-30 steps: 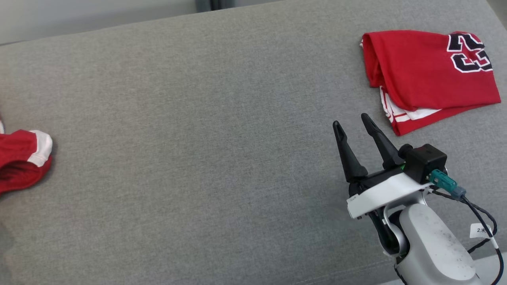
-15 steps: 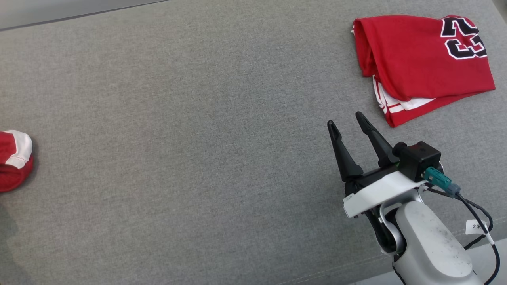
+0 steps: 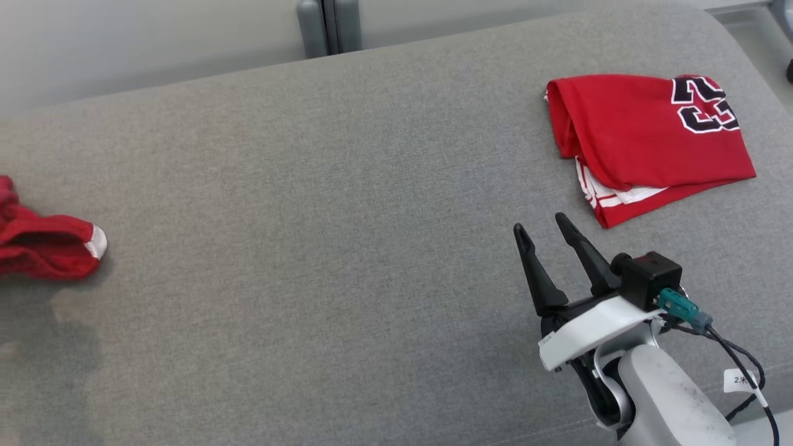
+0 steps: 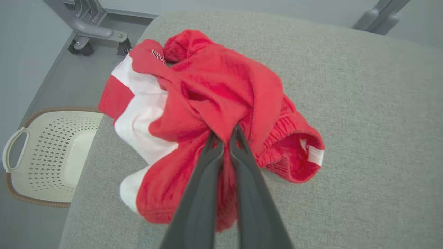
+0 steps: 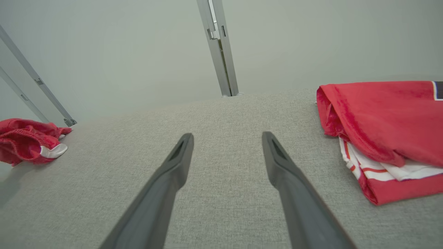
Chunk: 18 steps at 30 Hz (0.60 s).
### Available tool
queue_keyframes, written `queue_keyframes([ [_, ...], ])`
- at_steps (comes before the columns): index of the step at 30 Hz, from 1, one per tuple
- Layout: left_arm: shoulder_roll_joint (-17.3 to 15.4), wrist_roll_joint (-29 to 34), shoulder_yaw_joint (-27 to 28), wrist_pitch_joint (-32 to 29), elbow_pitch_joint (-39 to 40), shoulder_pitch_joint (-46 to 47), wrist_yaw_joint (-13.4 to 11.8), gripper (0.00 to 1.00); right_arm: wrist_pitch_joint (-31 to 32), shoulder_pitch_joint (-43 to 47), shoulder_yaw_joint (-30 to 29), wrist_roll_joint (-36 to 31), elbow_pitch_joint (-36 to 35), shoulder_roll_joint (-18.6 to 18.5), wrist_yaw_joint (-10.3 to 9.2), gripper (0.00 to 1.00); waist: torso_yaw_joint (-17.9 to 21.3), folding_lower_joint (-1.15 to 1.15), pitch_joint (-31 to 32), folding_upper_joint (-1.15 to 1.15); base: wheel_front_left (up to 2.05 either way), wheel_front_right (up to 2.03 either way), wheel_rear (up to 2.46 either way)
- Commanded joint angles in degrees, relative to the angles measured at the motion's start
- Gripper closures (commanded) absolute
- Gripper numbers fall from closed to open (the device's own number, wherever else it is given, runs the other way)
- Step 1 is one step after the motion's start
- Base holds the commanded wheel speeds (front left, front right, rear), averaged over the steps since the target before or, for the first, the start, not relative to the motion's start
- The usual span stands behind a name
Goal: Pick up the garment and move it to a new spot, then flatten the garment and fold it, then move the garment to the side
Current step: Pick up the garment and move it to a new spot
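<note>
Head view: grey fabric-covered bench [image 3: 322, 217]; crumpled red garment with white trim [image 3: 49, 244] heaped at the bench's left edge, about midway between its near and far edges; folded red jersey with black-and-white numerals [image 3: 644, 136] lies near the far right corner, well apart from the heap; right gripper [image 3: 539, 223] hangs over the near right part of the bench, fingers spread, nothing between them, close to the jersey's near edge but not touching.

Left wrist view: left gripper [image 4: 223, 136] has its fingers pressed together on a raised fold at the heap's middle, pinching red cloth; the garment hangs from the fingers, its near parts off the bench, white panels toward the edge; cream perforated plastic basket [image 4: 52, 155] sits on the floor beyond that edge.

Right wrist view: jaws wide apart over bare bench; garment off at the left edge, jersey at the right.

Judgement: first step, the pick-up; grip made, lift already under way. Next move calls for a continued rise until trailing cloth clears, then a carry toward the bare middle, clear of the jersey; the pinch is small, so the cloth may slip.
</note>
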State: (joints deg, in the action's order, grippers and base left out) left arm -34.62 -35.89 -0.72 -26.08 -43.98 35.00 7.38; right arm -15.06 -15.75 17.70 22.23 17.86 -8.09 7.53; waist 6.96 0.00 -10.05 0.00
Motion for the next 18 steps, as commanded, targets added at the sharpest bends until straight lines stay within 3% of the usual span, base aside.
queue_keyframes([
  [1, 0.1, -0.8, -1.4, 0.1, 1.9, 0.8, 0.2, 1.0, -0.1, 1.0, 0.0, 0.5, 0.3, -0.1, -0.08, 0.0, -1.4, 0.0, 4.2, 0.0, 0.0, 0.0, 0.0],
  [11, -0.1, -2.8, -16.5, -1.0, 21.0, 1.7, 0.2, 1.0, -0.1, 4.4, -0.3, 1.7, 1.2, -0.8, -0.08, 0.0, -2.2, 0.0, 10.0, 0.0, 0.0, 0.0, 0.0],
  [18, 3.5, -6.4, -21.4, 0.2, 32.4, 3.9, 0.2, 1.0, -0.1, 5.4, -0.6, 1.9, 0.8, -1.0, -0.08, 0.0, -0.8, 0.0, 10.7, 0.0, 0.0, 0.0, 0.0],
])
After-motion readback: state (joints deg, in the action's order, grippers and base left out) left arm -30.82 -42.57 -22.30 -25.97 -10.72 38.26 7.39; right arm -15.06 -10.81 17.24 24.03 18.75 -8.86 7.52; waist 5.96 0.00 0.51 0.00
